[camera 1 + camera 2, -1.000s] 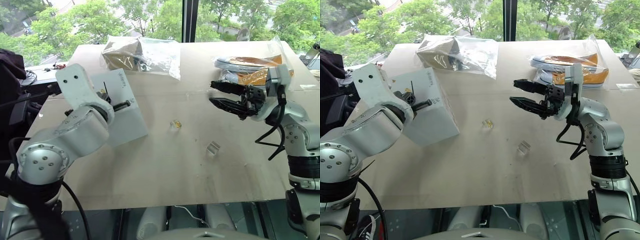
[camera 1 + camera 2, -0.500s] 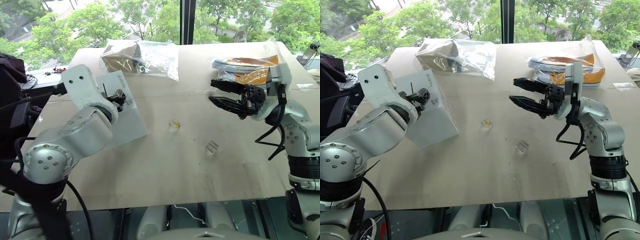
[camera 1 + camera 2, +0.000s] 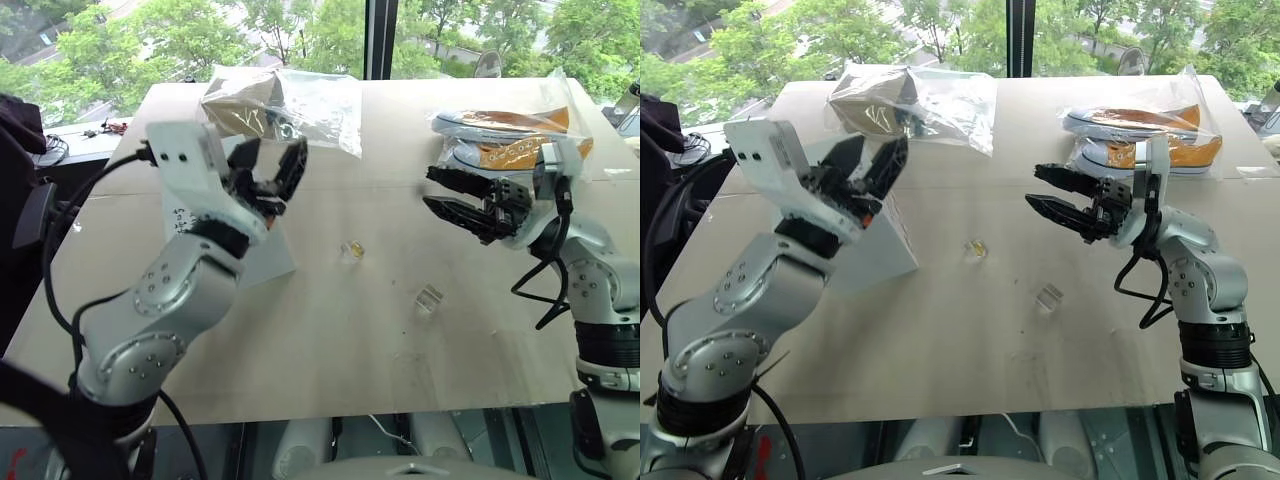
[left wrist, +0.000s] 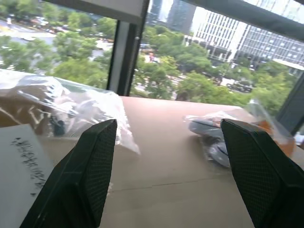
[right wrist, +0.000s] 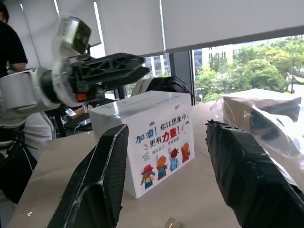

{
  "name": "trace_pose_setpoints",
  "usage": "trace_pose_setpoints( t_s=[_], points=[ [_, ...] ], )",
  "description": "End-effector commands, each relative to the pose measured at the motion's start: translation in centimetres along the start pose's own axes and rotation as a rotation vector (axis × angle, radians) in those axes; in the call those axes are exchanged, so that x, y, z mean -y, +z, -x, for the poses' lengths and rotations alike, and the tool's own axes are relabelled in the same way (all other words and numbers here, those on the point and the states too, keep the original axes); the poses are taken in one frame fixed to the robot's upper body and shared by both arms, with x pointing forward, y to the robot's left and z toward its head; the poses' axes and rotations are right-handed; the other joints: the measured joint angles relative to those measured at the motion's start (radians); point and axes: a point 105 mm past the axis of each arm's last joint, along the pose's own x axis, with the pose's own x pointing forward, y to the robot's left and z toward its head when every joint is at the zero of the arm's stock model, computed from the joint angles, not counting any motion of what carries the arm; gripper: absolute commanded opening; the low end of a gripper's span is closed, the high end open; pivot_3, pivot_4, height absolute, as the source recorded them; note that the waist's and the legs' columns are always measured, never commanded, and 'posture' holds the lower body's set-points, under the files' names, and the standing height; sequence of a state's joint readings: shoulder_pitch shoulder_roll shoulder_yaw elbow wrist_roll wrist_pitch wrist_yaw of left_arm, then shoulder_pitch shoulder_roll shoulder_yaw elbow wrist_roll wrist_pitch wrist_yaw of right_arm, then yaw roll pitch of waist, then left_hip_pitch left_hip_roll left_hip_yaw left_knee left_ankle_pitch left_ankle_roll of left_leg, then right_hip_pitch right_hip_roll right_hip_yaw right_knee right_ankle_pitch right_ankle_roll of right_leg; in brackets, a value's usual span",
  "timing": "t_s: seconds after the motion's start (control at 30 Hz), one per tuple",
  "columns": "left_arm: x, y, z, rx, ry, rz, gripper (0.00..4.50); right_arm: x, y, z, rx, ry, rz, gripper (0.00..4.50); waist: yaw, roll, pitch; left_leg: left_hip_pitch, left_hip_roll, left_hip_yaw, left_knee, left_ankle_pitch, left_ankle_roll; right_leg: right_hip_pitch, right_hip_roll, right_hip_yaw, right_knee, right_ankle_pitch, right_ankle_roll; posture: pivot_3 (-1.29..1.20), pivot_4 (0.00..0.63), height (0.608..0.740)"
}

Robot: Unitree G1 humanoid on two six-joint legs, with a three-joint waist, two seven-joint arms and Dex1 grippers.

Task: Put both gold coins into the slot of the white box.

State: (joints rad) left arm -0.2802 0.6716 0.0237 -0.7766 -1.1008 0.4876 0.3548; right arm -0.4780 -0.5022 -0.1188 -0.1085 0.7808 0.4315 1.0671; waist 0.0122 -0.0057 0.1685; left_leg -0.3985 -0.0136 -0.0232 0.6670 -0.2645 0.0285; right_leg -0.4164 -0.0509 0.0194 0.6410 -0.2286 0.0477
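Lifted off the white box (image 3: pixel 885 240), the left gripper (image 3: pixel 268 172) now spreads empty; right gripper (image 3: pixel 455 196) hovers parted. 1 gold coin (image 3: pixel 351 250) lies mid-table (image 3: pixel 330 340), open room around.

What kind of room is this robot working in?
Probably an upper-floor office or lab. The table stands against tall windows overlooking treetops and glass office buildings. Beside it a person stands behind the white box.
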Motion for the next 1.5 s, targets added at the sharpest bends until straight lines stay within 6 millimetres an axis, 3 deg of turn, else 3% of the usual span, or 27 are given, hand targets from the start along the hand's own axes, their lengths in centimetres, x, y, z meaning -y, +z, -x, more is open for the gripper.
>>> trace_pose_setpoints(
  t_s=[0.03, 0.27, 0.53, 0.7, 0.83, 0.97, 1.13, 1.4, 1.5],
  points=[
    [1.8, 0.7, 1.3, 0.055, -0.138, 0.018, 3.53, -0.4, 0.5, 0.4, 0.016, -0.012, 0.021, 2.81, 0.0, 0.0, 0.0, 0.0, 0.0, -0.001, 0.0, 0.0, 0.0, 0.0, -0.001, -0.001, 0.0, 0.0, 0.0, 0.0, 0.15, 0.74],
    [2.6, -4.2, 4.0, -0.141, -0.231, 0.01, 3.53, -0.9, -1.2, 1.9, -0.029, -0.058, -0.024, 2.81, 0.0, 0.0, 0.0, 0.001, -0.001, -0.002, 0.0, -0.004, 0.006, 0.002, -0.002, -0.003, 0.001, 0.0, 0.0, 0.0, 0.15, 0.74],
    [1.0, -9.4, 7.7, -0.36, -0.171, -0.1, 3.53, -2.9, -5.2, 4.5, -0.186, -0.077, -0.065, 2.81, 0.0, 0.0, 0.0, 0.002, -0.001, -0.002, 0.0, -0.004, 0.007, 0.003, -0.001, -0.004, 0.001, 0.0, 0.0, 0.0, 0.15, 0.74],
    [-0.5, -10.8, 9.2, -0.41, -0.103, -0.132, 3.53, -2.9, -7.7, 5.4, -0.316, -0.126, 0.01, 2.81, -0.001, 0.0, 0.0, 0.002, -0.001, -0.002, 0.001, -0.004, 0.008, 0.003, -0.001, -0.004, 0.001, -0.001, -0.001, 0.0, 0.15, 0.74],
    [-0.7, -11.2, 10.2, -0.413, -0.143, -0.183, 3.53, -2.0, -8.7, 3.3, -0.337, -0.203, 0.09, 2.81, -0.008, 0.0, 0.0, 0.003, 0.0, -0.001, 0.001, -0.004, 0.007, 0.003, -0.001, -0.004, 0.001, -0.003, -0.004, 0.0, 0.15, 0.74],
    [-0.3, -10.4, 10.7, -0.395, -0.234, -0.106, 3.53, -2.1, -10.2, 0.2, -0.373, -0.222, 0.116, 2.81, -0.007, 0.0, 0.0, 0.003, 0.0, -0.002, 0.001, -0.004, 0.007, 0.003, -0.001, -0.004, 0.002, -0.002, -0.005, 0.0, 0.15, 0.74],
    [-1.3, -9.2, 11.0, -0.382, -0.296, -0.124, 3.53, -2.0, -12.5, -2.5, -0.415, -0.268, 0.057, 2.81, -0.006, 0.0, 0.0, 0.003, 0.0, -0.003, 0.001, -0.004, 0.007, 0.003, -0.002, -0.004, 0.002, -0.002, -0.004, 0.0, 0.15, 0.74],
    [-2.2, -7.7, 11.2, -0.375, -0.341, -0.156, 3.53, -1.1, -13.6, -5.9, -0.393, -0.352, -0.032, 2.81, -0.015, 0.0, 0.0, 0.003, 0.0, -0.003, 0.001, -0.004, 0.007, 0.003, -0.001, -0.006, 0.002, -0.002, -0.004, 0.0, 0.15, 0.74],
    [-2.3, -7.7, 11.3, -0.377, -0.346, -0.153, 3.6, -1.1, -13.8, -6.5, -0.39, -0.357, -0.043, 2.03, -0.019, 0.0, 0.0, 0.003, 0.0, -0.003, 0.001, -0.004, 0.007, 0.003, -0.001, -0.007, 0.002, -0.002, -0.003, 0.0, 0.15, 0.74]
  ],
)
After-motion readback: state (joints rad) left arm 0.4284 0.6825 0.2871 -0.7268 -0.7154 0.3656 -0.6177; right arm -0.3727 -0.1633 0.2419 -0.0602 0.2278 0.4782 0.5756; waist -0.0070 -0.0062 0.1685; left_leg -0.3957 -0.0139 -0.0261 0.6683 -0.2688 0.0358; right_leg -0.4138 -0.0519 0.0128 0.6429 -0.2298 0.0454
